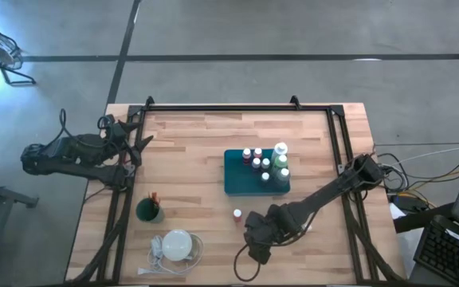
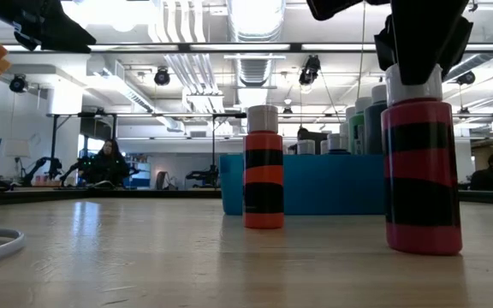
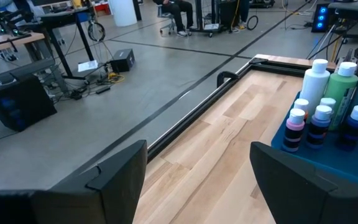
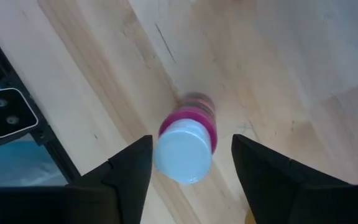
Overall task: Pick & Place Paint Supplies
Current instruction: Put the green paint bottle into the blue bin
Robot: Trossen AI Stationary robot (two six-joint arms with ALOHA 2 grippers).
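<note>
Red, black-banded plastic paint bottle w/ white cap [image 4: 185, 149] is straddled by right gripper [image 4: 191, 165], fingers apart, not clamped. Left gripper [image 3: 197, 180] is parked open at table's [image 1: 198, 151] left edge.

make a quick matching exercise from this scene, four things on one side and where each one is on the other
Things:
1. left gripper
2. right gripper
3. teal tray
4. green cup

Places:
A. mid-table, holding paint bottles
B. over the table's left edge, open
C. straddling a red bottle's white cap
D. near the white disc

Pairs: 1-B, 2-C, 3-A, 4-D
</note>
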